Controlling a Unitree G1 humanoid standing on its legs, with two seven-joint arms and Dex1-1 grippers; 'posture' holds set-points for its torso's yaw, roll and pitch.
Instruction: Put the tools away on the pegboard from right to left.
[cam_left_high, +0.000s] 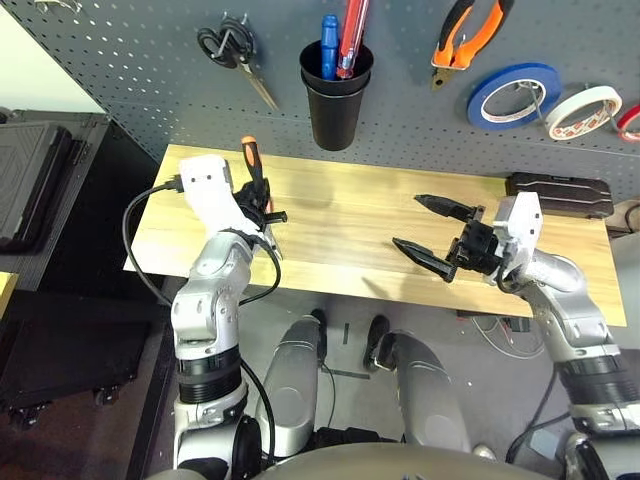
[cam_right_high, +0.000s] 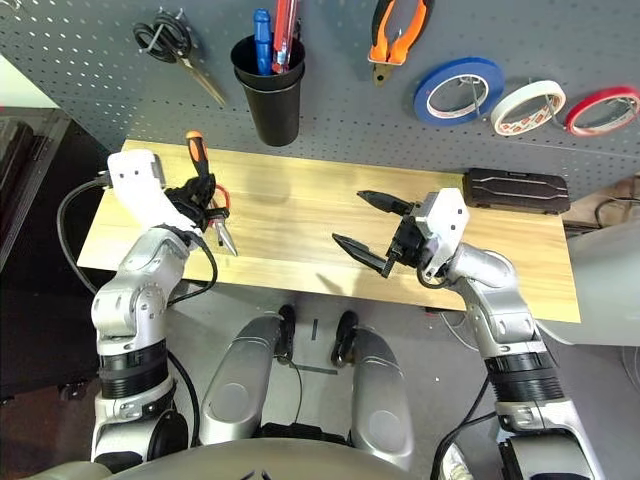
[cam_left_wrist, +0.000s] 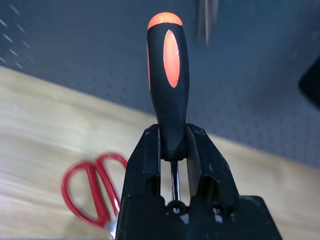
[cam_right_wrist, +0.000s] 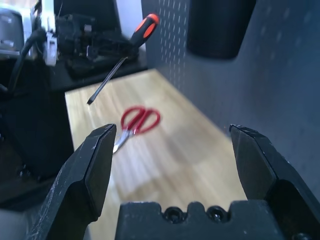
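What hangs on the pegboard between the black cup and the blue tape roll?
Orange-handled pliers hang between cup and blue tape on the pegboard, seen in both eye views.

scissors (cam_right_wrist: 135, 123) on table (cam_left_high: 340, 225) | screwdriver (cam_left_wrist: 168, 100) above them | pegboard (cam_left_high: 420, 90) behind table

A light wooden counter (cam_left_high: 340, 225) with visible grain stands against a dark grey perforated wall panel (cam_left_high: 130, 70). To the left of the panel, a strip of pale wall (cam_left_high: 35, 75) shows. Below it, dark black furniture with a ribbed top (cam_left_high: 35, 165) stands beside the counter's left end, over a lower black unit on castors (cam_left_high: 60, 370). The floor (cam_left_high: 340, 335) under the counter is grey, with cables (cam_left_high: 500, 330) lying near its right side. Lighting is even, with soft shadows on the wood.
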